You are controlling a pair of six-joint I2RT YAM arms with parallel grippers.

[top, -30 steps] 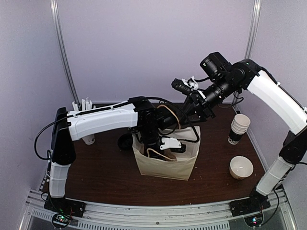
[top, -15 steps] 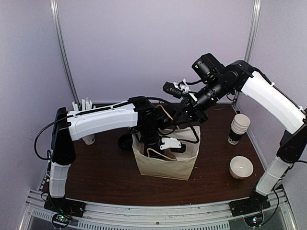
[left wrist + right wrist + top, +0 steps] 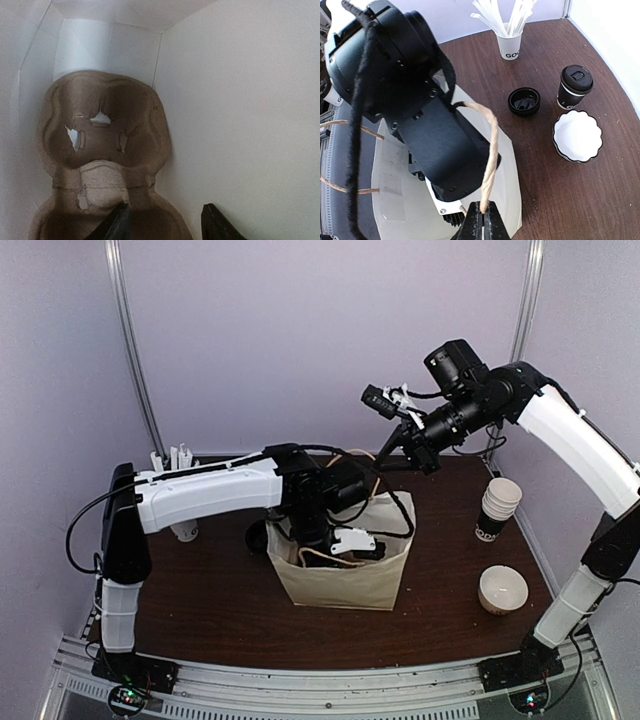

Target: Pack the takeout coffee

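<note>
Holding bag (image 3: 340,585) open: right gripper (image 3: 482,220) clamped on twine handle (image 3: 490,150) | left gripper (image 3: 165,220), jaws apart, over carrier (image 3: 107,130) | takeout coffee (image 3: 575,87) not yet packed

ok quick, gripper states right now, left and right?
Left gripper: open, fingers apart inside the paper bag above the pulp cup carrier, nothing clamped.
Right gripper: closed on the bag's twine handle.

Carrier (image 3: 110,150) in bag (image 3: 340,585), coffee (image 3: 574,89) beside bowl (image 3: 577,145) (outside)
</note>
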